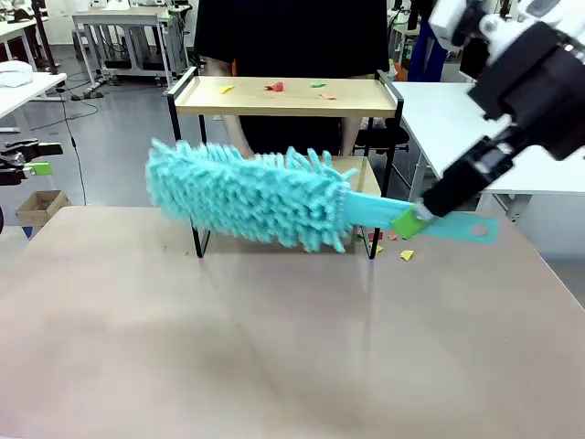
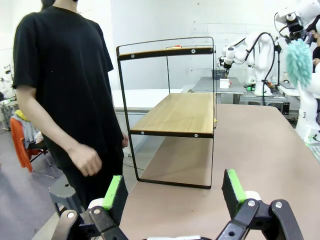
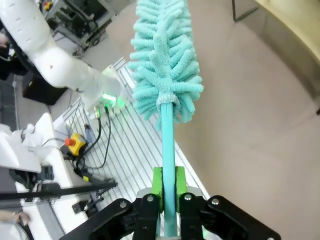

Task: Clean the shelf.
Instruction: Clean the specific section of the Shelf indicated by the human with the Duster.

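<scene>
Pads [image 1: 38, 168] of green mark the left jaws at the far left edge of the front view. They are off the bench [image 1: 274, 357] and grip nothing. In the left wrist view they stand spread wide, one pad on each side of the lower frame, with bare bench between them.

Below them in the front view a cardboard box [image 1: 41, 208] sits on the floor. Right of that, a fluffy turquoise duster [image 1: 251, 197] hangs nearly level across the middle. Its head covers most of the shelf's lower board and crosses the left front leg.

The shelf [image 1: 283, 97] stands at the far middle of the bench, with both boards level. Bits of coloured paper [image 1: 274, 87] lie on the top board, and more scraps [image 1: 407, 254] lie on the bench beside its right front leg.

A person [image 1: 292, 37] in a black shirt stands just behind the shelf. In the left wrist view that person is at the frame's left, one hand [image 2: 87, 160] hanging loose near the shelf's end.

At the right of the front view the right jaws are pressed together on the duster's flat handle, pinching it. In the right wrist view the handle runs up from between the pads. The head lies over the bench edge, apart from the shelf at that frame's upper right.
</scene>
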